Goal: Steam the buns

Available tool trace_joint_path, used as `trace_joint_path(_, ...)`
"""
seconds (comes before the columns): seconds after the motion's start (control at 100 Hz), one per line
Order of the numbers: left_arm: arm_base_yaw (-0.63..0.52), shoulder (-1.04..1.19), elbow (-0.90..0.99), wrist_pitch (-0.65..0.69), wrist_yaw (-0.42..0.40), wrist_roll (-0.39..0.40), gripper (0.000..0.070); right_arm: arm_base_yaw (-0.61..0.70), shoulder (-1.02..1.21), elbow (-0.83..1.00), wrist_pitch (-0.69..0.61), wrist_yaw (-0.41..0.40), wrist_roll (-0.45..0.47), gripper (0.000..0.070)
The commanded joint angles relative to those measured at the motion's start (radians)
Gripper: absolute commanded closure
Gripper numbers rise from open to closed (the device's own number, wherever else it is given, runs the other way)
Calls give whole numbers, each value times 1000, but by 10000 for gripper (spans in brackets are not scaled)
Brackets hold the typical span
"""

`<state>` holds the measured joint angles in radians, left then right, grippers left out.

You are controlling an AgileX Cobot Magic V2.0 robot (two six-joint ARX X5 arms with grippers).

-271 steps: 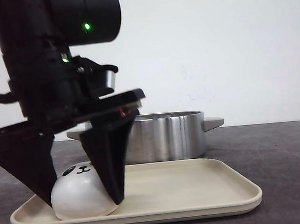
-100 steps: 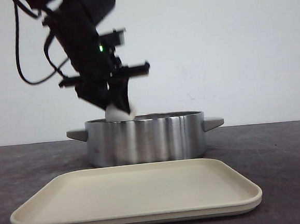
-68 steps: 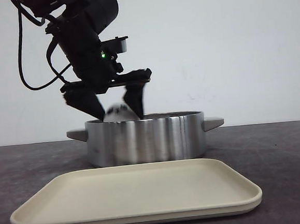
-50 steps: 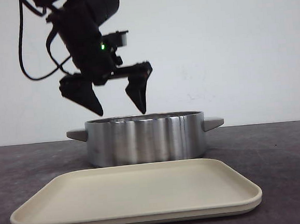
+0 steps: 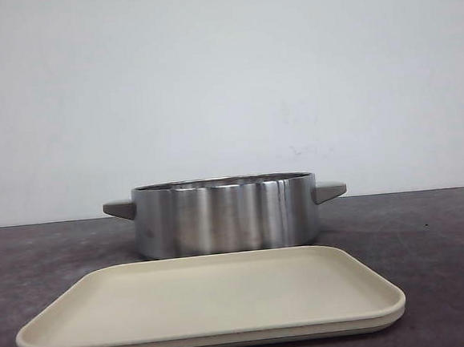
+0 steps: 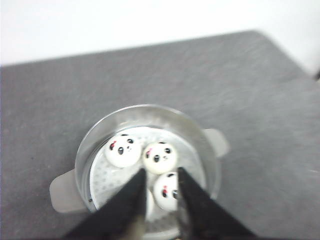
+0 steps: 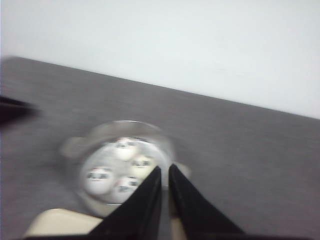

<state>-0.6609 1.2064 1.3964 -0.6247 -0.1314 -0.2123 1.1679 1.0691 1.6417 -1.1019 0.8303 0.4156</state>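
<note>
currently, from my remote station, i record the left gripper (image 6: 159,187) high above the pot (image 6: 200,137), its dark fingers (image 6: 131,200) parted by a narrow gap, holding nothing and touching nothing. through that gap i see part of a bun below. the right gripper (image 7: 165,181) also hangs above the pot, its jaws nearly pressed together with only a slim slit between them, carrying nothing; that view is blurred.

the buns (image 6: 159,157) sit inside the steel pot on its perforated insert. in the left wrist view i count three panda faces plainly, all turned upward toward the camera, with a fourth bun largely hidden behind the left finger. the blurred right wrist view shows four pale rounds clustered in the pot. the buns are round domes, so i can report no long axis; they lie close together, some touching.

in the front view the pot (image 5: 223,214) stands on the dark table (image 5: 438,238) just behind the beige tray (image 5: 210,304), handles out to either side. only the blurred tip of one gripper appears in that view, at the top edge.
</note>
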Motion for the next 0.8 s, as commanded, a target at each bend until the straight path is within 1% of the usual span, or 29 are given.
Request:
trace_joint_path(0.0, -28, -79, 17, -32, -5, -2, 698, 24, 1, -35, 16, 45, -9, 684)
trace_joint_path(0.04, -45, -131, 14, -50, -14, -6, 698, 32, -8, -80, 50, 50, -9, 683)
trace_joint_path(0.08, -65, -183, 11, -68, -35, -18, 698, 43, -25, -142, 112, 44, -9, 683)
trace_joint_path(0.13, -89, -244, 10, -91, -65, -34, 698, 55, -48, -220, 205, 14, -9, 683)
trace_joint_path(0.18, -111, -301, 10, -114, -90, -45, 698, 65, -75, -302, 314, -37, -11, 683)
trace_joint_path(0.23, -129, -351, 10, -136, -106, -45, 698, 72, -97, -381, 430, -111, -27, 683)
trace_joint_path(0.34, -145, -443, 10, -197, -165, -47, 697, 80, -130, -522, 680, -335, -118, 683)
trace_joint_path(0.38, -144, -469, 10, -222, -188, -50, 698, 82, -131, -551, 747, -398, -146, 683)
trace_joint_path(0.42, -144, -494, 10, -249, -214, -62, 698, 83, -130, -565, 785, -439, -161, 684)
trace_joint_path(0.45, -144, -505, 10, -263, -217, -69, 698, 85, -129, -568, 798, -450, -163, 683)
trace_joint_path(0.56, -145, -540, 10, -326, -216, -109, 699, 89, -121, -568, 820, -449, -160, 684)
trace_joint_path(0.79, -145, -546, 10, -409, -216, -137, 699, 89, -125, -568, 822, -448, -162, 684)
